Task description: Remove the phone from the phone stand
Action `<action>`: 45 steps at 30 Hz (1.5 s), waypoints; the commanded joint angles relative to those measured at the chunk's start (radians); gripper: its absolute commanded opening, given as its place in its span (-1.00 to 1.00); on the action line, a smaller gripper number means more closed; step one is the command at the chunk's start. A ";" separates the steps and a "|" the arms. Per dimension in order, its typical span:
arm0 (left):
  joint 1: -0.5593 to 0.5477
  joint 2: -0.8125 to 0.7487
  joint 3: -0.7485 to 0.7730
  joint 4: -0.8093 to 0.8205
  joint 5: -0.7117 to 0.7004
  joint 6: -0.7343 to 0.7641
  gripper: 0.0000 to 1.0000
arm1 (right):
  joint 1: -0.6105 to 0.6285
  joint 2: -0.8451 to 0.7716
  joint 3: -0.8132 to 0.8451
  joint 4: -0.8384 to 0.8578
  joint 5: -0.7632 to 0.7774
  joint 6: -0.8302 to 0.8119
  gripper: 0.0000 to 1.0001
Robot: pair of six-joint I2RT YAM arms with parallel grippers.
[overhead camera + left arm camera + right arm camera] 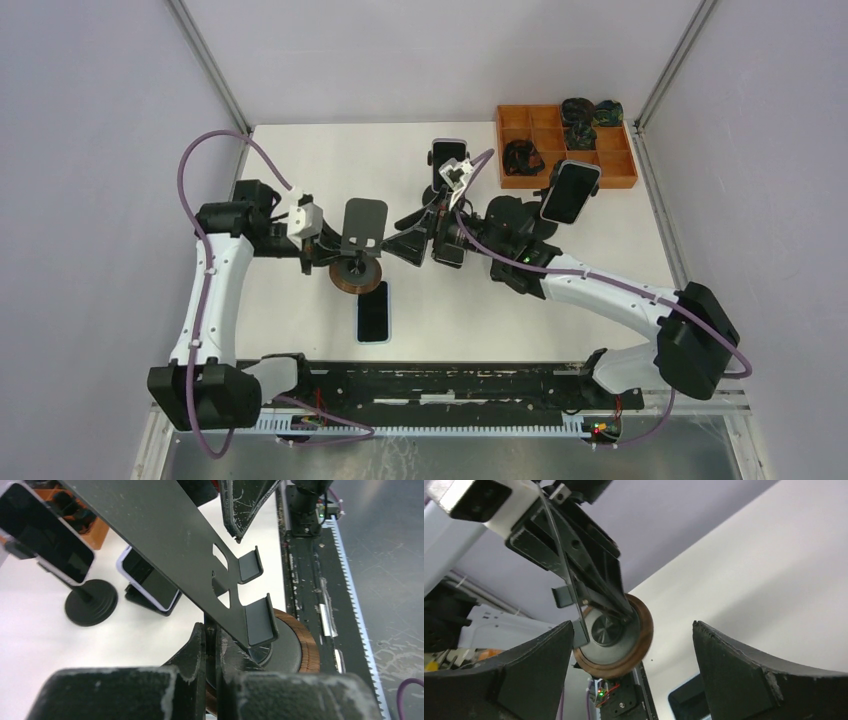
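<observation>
Release step looking done: phone is lying flat on the surface, just bases-side of the empty phone stand, long axis running near-far. Left end effector is pinching the stand's stem; right end effector is hanging spread, gripping nothing. Next is probably passing the stand from left to right.

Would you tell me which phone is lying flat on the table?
The black phone just in front of the empty wood-based stand: it alone lies flat on the table, while the other phones sit propped on stands.
</observation>
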 commanded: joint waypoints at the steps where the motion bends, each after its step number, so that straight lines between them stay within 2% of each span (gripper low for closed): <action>1: -0.053 -0.046 -0.009 -0.001 0.049 -0.033 -0.96 | -0.003 0.042 0.067 0.160 -0.212 0.037 0.82; 3: -0.056 -0.053 -0.017 -0.002 0.037 -0.035 -0.96 | -0.003 0.060 0.071 0.250 -0.253 0.086 0.73; 6: -0.057 -0.057 -0.027 -0.002 0.025 -0.039 -0.96 | -0.004 0.079 0.076 0.289 -0.254 0.117 0.42; 9: -0.088 -0.058 -0.041 -0.002 0.009 -0.028 -0.96 | -0.003 0.083 0.075 0.312 -0.245 0.127 -0.17; 10: -0.092 -0.056 -0.046 -0.002 0.001 -0.024 -0.90 | -0.002 0.083 0.074 0.309 -0.238 0.124 -0.44; 11: -0.095 -0.052 -0.048 -0.001 -0.006 -0.025 -0.78 | -0.003 0.081 0.076 0.292 -0.229 0.110 -0.72; 12: -0.095 -0.049 -0.049 -0.002 -0.014 -0.027 -0.66 | -0.003 0.078 0.079 0.267 -0.222 0.092 -0.90; 13: -0.096 -0.043 -0.049 -0.001 -0.024 -0.030 -0.44 | -0.004 0.075 0.083 0.232 -0.214 0.072 -1.00; 16: -0.097 -0.037 -0.048 -0.003 -0.047 -0.046 0.37 | -0.005 0.064 0.097 0.161 -0.206 0.003 -1.00; 17: -0.097 -0.039 -0.048 -0.003 -0.051 -0.051 0.61 | -0.008 0.059 0.098 0.147 -0.208 -0.018 -1.00; 18: -0.097 -0.042 -0.050 -0.003 -0.051 -0.055 0.76 | -0.010 0.052 0.102 0.126 -0.211 -0.044 -1.00; 19: -0.097 -0.048 -0.050 -0.002 -0.050 -0.061 0.88 | -0.014 0.046 0.106 0.093 -0.212 -0.070 -1.00; 20: -0.097 -0.051 -0.050 -0.002 -0.049 -0.070 0.91 | -0.018 0.041 0.111 0.067 -0.214 -0.101 -1.00; 24: -0.097 -0.066 -0.030 -0.002 -0.038 -0.119 0.95 | -0.024 0.021 0.107 0.002 -0.240 -0.208 -1.00; 28: -0.097 -0.028 0.028 -0.001 0.006 -0.200 0.88 | -0.022 0.011 0.083 0.007 -0.279 -0.259 -1.00; 32: -0.096 0.051 0.096 -0.001 0.046 -0.256 0.59 | -0.008 0.016 0.063 0.054 -0.304 -0.272 -1.00; 36: -0.097 0.117 0.125 -0.001 0.073 -0.309 0.12 | 0.017 0.031 0.068 0.055 -0.295 -0.307 -1.00; 41: -0.098 0.112 0.124 -0.001 0.080 -0.276 -0.77 | 0.024 0.053 0.075 0.069 -0.264 -0.314 -1.00; 43: -0.099 0.109 0.122 -0.001 0.073 -0.258 -0.95 | 0.026 0.063 0.077 0.073 -0.249 -0.310 -0.99; 45: -0.099 0.115 0.122 -0.001 0.052 -0.229 -0.96 | 0.025 0.070 0.083 0.049 -0.226 -0.311 -0.50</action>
